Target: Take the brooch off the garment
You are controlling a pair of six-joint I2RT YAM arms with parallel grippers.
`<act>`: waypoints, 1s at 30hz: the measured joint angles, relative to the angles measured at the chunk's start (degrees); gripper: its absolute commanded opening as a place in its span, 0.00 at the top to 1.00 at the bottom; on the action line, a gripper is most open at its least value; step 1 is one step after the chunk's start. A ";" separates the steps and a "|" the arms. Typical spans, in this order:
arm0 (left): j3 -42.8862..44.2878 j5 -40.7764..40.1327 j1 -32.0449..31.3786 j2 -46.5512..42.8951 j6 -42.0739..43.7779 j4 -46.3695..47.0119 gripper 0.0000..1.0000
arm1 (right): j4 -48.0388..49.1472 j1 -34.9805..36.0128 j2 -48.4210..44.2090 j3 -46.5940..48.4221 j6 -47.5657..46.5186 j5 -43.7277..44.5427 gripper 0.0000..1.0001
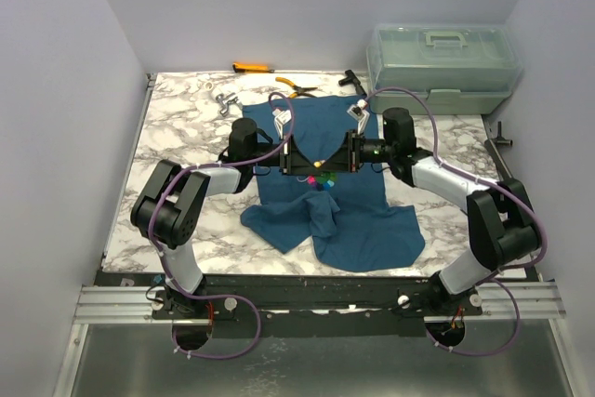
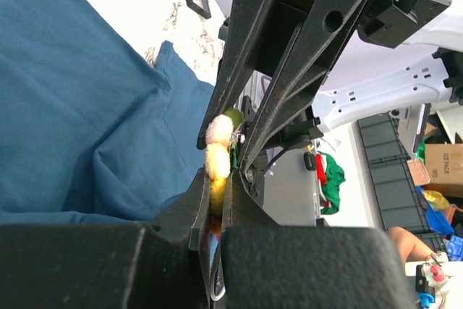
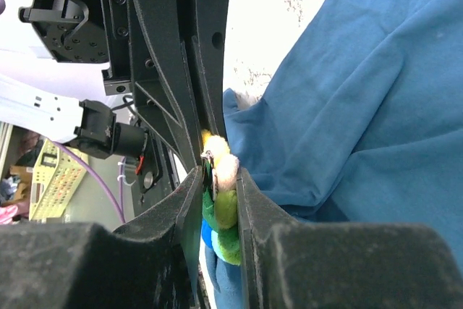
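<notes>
My two claws meet tip to tip over the middle of the garment (image 1: 372, 230), which lies spread on the marble tabletop (image 1: 186, 127) with some folds at its near side. The brooch (image 1: 323, 179) is exactly at this meeting place, a small cluster of coloured beads just under the tips, above the blue cloth.

In my left wrist view, my left claw (image 2: 217, 182) is closed almost fully. Its two fingers (image 2: 195, 208) are nearly together, and a yellow bead of the brooch (image 2: 217, 161) sits pinched in the thin gap, with a pale pink bead and a green one just above it. The fingers of the other claw come down from the top of this view and touch the same cluster. The garment (image 2: 72, 106) lies to the left, below.

In my right wrist view, my right claw (image 3: 219, 179) is narrow and holds the brooch (image 3: 226, 208) too: pink, green, yellow and blue beads fill the space between its fingers (image 3: 253, 215) and touch both of them. The garment (image 3: 376, 106) is at the right side, and a small piece of cloth comes up close to the beads. I cannot tell if the brooch is pinned to the cloth or already free.

At the far edge of the tabletop there are an orange-handled tool (image 1: 251, 68), pliers (image 1: 297, 90) and a clear box (image 1: 442, 67), well apart from my claws
</notes>
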 measured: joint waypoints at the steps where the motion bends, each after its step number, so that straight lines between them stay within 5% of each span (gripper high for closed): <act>1: 0.00 -0.09 0.00 0.00 -0.04 0.15 1.00 | 0.22 0.02 -0.31 -0.22 0.11 0.46 0.76; 18: 0.00 -0.83 0.37 0.00 -0.85 0.94 1.00 | 2.12 -0.31 -2.01 -1.97 0.76 2.16 0.67; 26: 0.00 -0.79 0.39 0.00 -1.05 1.05 1.00 | 2.32 -0.59 -2.01 -1.97 0.85 1.55 0.45; 30: 0.00 -0.74 0.44 0.00 -1.05 1.33 1.00 | 3.82 -1.01 -2.05 -1.97 1.77 -0.79 0.42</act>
